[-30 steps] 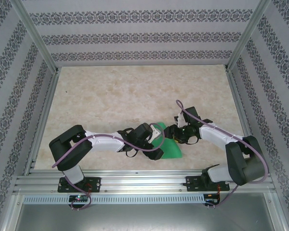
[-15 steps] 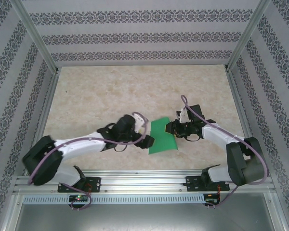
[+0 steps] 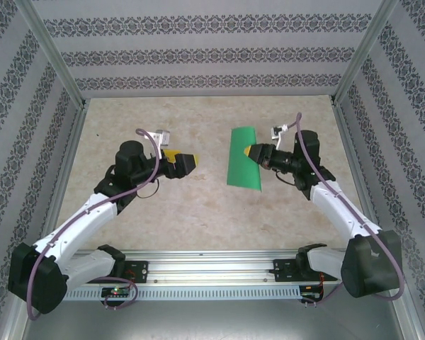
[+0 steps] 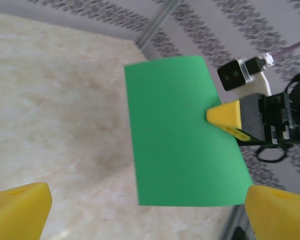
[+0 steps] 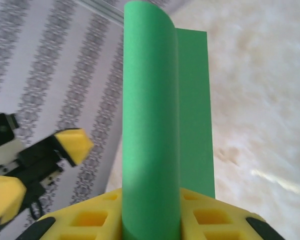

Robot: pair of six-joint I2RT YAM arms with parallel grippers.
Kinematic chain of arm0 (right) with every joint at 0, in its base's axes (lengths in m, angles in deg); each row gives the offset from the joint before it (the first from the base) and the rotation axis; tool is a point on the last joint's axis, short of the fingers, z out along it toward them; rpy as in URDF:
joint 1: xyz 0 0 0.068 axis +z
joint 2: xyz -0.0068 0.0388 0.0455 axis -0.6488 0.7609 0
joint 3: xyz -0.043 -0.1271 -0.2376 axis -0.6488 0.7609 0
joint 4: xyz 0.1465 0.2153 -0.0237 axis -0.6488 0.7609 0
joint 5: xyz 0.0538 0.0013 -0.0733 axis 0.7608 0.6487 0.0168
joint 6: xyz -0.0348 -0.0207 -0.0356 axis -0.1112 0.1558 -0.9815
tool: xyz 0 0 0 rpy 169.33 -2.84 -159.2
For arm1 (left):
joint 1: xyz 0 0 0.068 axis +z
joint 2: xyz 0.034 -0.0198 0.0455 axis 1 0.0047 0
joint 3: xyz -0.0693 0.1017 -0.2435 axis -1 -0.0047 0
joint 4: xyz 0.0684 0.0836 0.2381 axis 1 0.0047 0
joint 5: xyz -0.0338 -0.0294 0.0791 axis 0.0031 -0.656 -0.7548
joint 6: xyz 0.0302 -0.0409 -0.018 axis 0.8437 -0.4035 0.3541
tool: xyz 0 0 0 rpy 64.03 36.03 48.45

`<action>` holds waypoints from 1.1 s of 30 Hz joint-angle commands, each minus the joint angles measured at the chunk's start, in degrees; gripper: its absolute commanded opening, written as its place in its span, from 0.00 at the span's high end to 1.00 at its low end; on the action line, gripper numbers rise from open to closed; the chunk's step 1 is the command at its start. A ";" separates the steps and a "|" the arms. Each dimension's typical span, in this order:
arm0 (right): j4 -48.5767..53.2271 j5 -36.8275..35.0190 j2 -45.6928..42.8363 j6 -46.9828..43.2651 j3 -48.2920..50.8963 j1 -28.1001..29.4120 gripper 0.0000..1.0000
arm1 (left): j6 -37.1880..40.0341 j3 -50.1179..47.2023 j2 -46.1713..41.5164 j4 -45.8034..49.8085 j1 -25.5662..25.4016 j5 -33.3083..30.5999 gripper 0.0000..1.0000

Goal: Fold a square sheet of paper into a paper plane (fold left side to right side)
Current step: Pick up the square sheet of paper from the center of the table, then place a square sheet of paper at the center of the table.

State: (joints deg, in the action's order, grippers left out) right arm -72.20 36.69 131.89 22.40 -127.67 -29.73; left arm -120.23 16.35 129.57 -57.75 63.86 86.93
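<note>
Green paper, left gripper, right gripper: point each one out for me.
square sheet of paper [image 3: 239, 161], top view, middle of its green face.
left gripper [image 3: 185, 162], top view, between its open yellow fingertips.
right gripper [image 3: 254, 152], top view, at the fingertips pinching the paper's edge.

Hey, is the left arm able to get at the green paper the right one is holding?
Probably yes. The left end effector stands open, facing the green paper, with nothing between them. The right end effector pinches only the far edge, leaving the near edge free.
</note>
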 commanded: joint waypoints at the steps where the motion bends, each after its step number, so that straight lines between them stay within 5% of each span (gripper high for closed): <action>1: -5.47 5.13 -1.72 3.39 -6.44 -0.25 0.72 | -2.61 5.00 1.74 -6.10 0.97 8.65 0.00; 9: -3.83 11.79 -1.06 5.21 -19.61 0.82 0.73 | -9.73 13.20 8.66 -18.09 1.13 21.45 0.00; 19: -4.37 12.49 -0.87 5.97 -23.50 4.47 0.73 | -13.94 16.75 12.04 -23.74 0.19 26.76 0.05; 22: -4.37 12.09 -0.60 6.04 -22.80 4.66 0.73 | -14.26 17.10 12.96 -24.33 -0.98 27.61 0.20; 30: 5.63 7.88 -1.02 -1.23 -21.93 3.84 0.66 | -12.50 15.11 12.78 -19.65 -1.86 24.69 0.86; 33: 13.76 4.28 -1.37 -6.46 -21.50 2.82 0.53 | -12.31 12.86 12.87 -17.24 -1.87 22.22 0.91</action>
State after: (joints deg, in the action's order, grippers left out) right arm -66.43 45.01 131.47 22.22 -149.63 -25.97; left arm -133.61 31.04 142.99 -77.15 62.55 111.35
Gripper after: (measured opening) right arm 0.447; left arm 0.093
